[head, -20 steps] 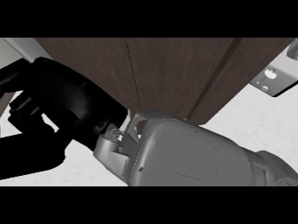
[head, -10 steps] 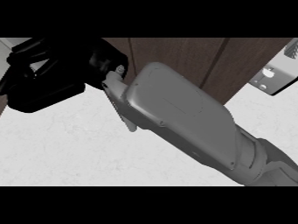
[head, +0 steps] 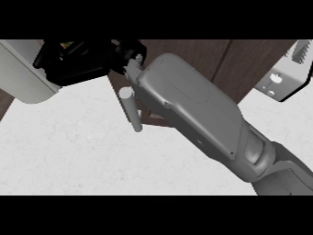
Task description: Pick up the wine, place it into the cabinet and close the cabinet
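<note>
We see the right robot hand (head: 84, 62) at the upper left of the head view, a black mass pressed close to the dark wooden cabinet (head: 192, 55). Its fingers are parted with a gap between them, and nothing is seen held. Only a small greenish-yellow patch shows among them, near the view's top edge, and we take that for the wine (head: 69, 45). It shows through the gap between the fingers, and is not seen held in the hand.

The grey forearm (head: 199, 114) runs slantwise from the lower right corner up to the hand and covers much of the cabinet's front. Just below the hand, a short grey bar handle (head: 131, 110) stands out beside the forearm. Left of the hand there is a pale grey panel (head: 16, 69) with a rounded lower corner; we cannot tell what it belongs to. At the far right, a light metal piece (head: 284, 75) lies against the cabinet, well apart from the hand.
</note>
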`<state>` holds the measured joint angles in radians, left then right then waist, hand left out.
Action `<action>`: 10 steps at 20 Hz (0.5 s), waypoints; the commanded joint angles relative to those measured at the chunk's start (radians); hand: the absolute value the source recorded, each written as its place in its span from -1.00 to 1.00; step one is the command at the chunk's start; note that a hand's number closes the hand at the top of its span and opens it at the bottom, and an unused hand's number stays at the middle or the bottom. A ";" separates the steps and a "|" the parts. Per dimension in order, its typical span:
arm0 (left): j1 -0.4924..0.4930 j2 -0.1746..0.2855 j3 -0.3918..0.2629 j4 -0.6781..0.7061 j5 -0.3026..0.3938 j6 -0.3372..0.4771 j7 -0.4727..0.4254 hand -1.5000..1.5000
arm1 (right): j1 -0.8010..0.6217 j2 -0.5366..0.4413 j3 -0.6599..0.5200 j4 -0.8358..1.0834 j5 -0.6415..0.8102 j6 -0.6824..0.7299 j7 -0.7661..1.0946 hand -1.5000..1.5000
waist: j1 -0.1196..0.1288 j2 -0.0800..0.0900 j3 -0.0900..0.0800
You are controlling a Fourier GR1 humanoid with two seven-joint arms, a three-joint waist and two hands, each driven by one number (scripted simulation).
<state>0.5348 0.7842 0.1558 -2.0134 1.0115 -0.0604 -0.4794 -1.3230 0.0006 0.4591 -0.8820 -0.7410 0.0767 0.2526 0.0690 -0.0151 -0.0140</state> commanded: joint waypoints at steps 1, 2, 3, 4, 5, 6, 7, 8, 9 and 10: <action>0.017 -0.002 -0.006 -0.042 0.011 -0.007 0.022 -1.00 | 0.052 -0.076 -0.050 0.156 0.059 -0.034 -0.113 1.00 | -0.010 0.035 0.014; -0.019 0.008 -0.007 -0.033 0.021 0.002 0.036 -1.00 | 0.028 -0.099 -0.075 0.152 0.032 -0.008 -0.089 1.00 | -0.029 0.039 0.013; -0.015 0.006 0.002 -0.021 0.027 -0.021 0.026 -1.00 | 0.046 -0.137 -0.078 0.153 0.034 0.015 -0.103 1.00 | -0.029 0.040 0.013; -0.024 0.010 -0.005 -0.047 0.034 -0.006 0.041 -1.00 | 0.064 -0.120 -0.069 0.162 0.038 0.012 -0.117 1.00 | -0.031 0.043 0.014; -0.018 -0.001 -0.019 -0.039 0.035 -0.027 0.034 -1.00 | 0.051 -0.144 -0.085 0.162 0.031 0.025 -0.114 1.00 | -0.032 0.042 0.012; -0.016 -0.009 -0.027 -0.050 0.027 -0.003 0.036 -1.00 | 0.062 -0.145 -0.090 0.162 0.030 0.017 -0.125 1.00 | -0.037 0.042 0.013; -0.033 0.001 -0.010 -0.049 0.036 -0.009 0.035 -1.00 | 0.068 -0.149 -0.094 0.169 0.031 0.014 -0.134 1.00 | -0.042 0.045 0.013; -0.031 -0.009 -0.029 -0.059 0.028 0.001 0.036 -1.00 | 0.079 -0.156 -0.100 0.167 0.027 0.015 -0.149 1.00 | -0.049 0.047 0.014; -0.024 -0.007 -0.033 -0.072 0.032 0.000 0.044 -1.00 | 0.076 -0.171 -0.112 0.167 0.018 0.018 -0.148 1.00 | -0.048 0.045 0.014; -0.037 -0.002 -0.041 -0.063 0.032 0.001 0.052 -1.00 | 0.068 -0.161 -0.103 0.169 0.021 0.020 -0.148 1.00 | -0.059 0.049 0.013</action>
<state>0.5109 0.7815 0.1324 -2.0644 1.0394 -0.0645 -0.4427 -1.2960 0.0005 0.4419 -0.8545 -0.7553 0.1684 0.1319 0.0678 -0.0255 -0.0326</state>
